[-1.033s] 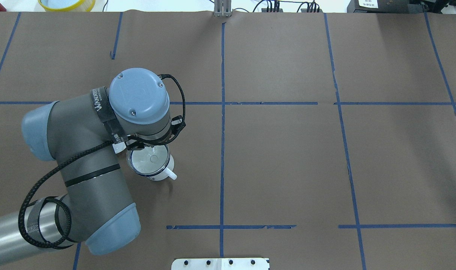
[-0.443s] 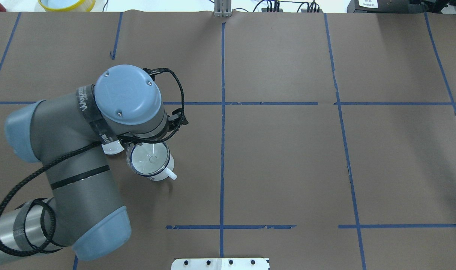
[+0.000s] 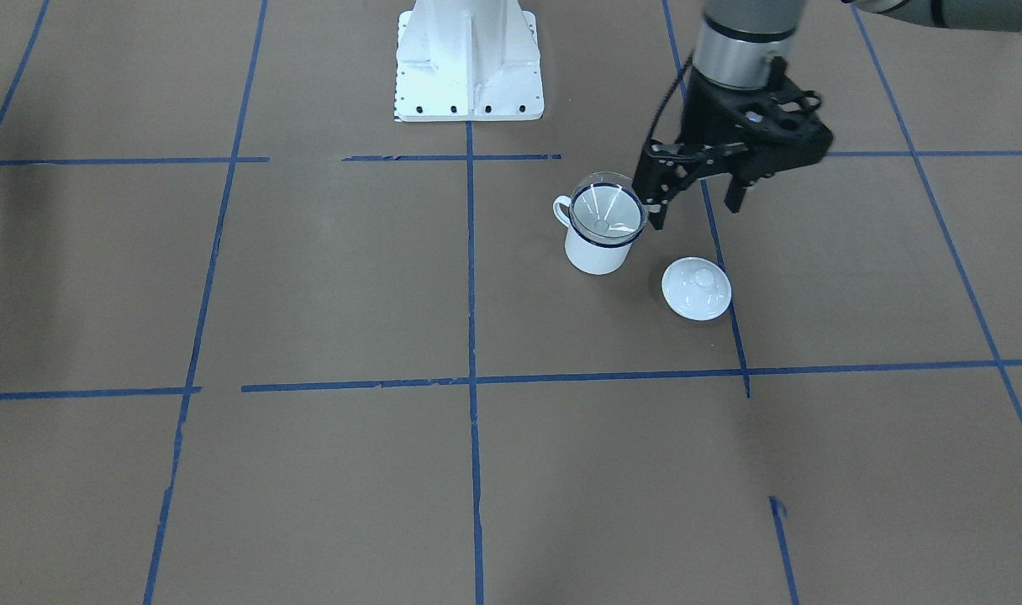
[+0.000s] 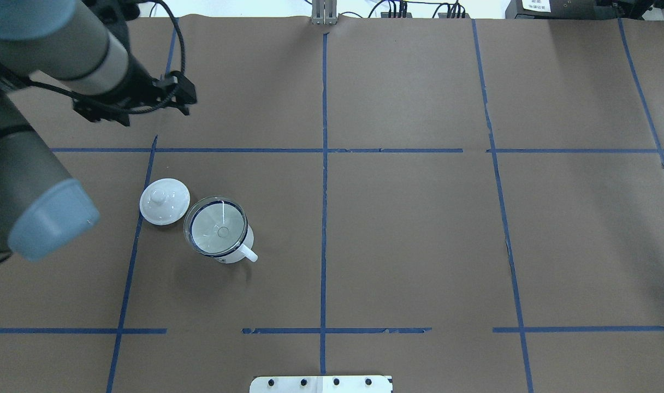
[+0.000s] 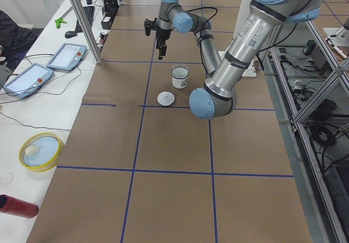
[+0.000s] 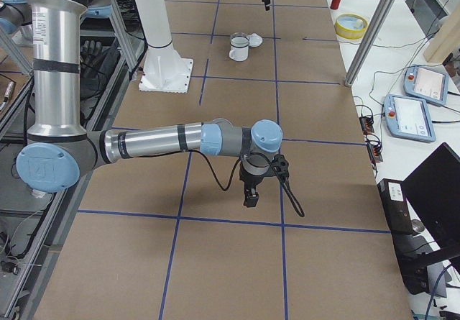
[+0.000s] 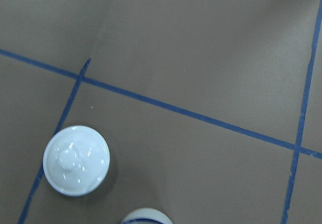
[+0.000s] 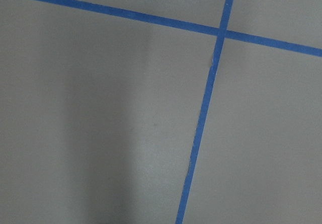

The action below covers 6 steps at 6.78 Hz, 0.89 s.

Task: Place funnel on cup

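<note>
The clear funnel (image 4: pixel 218 229) sits in the mouth of the white cup (image 4: pixel 235 255), spout down; nothing holds it. It also shows in the front view, funnel (image 3: pixel 608 210) on cup (image 3: pixel 595 250). My left gripper (image 4: pixel 149 112) is open and empty, raised above the table and apart from the cup; in the front view its fingers are spread (image 3: pixel 698 208). The left wrist view shows only the cup's rim (image 7: pixel 146 217) at its bottom edge. My right gripper (image 6: pixel 251 194) hangs over the table far from the cup; it is open.
A round white knobbed lid (image 4: pixel 164 201) lies on the table right beside the cup, also in the left wrist view (image 7: pixel 76 159). Brown paper with blue tape lines covers the table. The robot's white base (image 3: pixel 469 59) stands at the near edge.
My left arm has lifted and drawn back from the cup toward the far left. The funnel stays on the cup. The lid, partly hidden under the arm before, shows in full.
</note>
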{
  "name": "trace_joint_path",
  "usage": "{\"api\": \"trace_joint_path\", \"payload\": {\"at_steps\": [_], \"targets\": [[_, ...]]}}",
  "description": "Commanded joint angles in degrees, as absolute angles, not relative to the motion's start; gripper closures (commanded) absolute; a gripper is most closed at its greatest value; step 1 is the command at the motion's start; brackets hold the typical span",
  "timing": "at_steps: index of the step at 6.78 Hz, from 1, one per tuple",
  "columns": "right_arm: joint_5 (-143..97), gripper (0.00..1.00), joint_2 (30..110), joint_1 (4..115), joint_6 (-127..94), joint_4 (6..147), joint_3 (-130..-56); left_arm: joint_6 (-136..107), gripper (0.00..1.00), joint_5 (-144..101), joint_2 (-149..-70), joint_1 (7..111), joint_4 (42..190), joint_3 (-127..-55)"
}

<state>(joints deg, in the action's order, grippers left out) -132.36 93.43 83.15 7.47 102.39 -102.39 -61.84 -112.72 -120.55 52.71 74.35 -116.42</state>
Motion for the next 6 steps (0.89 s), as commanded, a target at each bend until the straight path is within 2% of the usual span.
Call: {"api": "trace_joint_path", "payload": {"at_steps": [1,3,6], "targets": [[-132.36,0.0,93.43,83.14,7.47,102.39,-102.39,-38.0,0.0,-122.31,-113.48,68.66,81.2,-106.41],[-132.36,0.0,93.43,83.14,7.47,102.39,-102.39,-15.14,0.0,-125.58,-111.64,80.89,81.21,-95.5],[-132.36,0.0,93.43,83.14,7.47,102.39,-102.39,5.13,0.0,-131.3,-98.13,89.27,83.39,-94.05]]}}
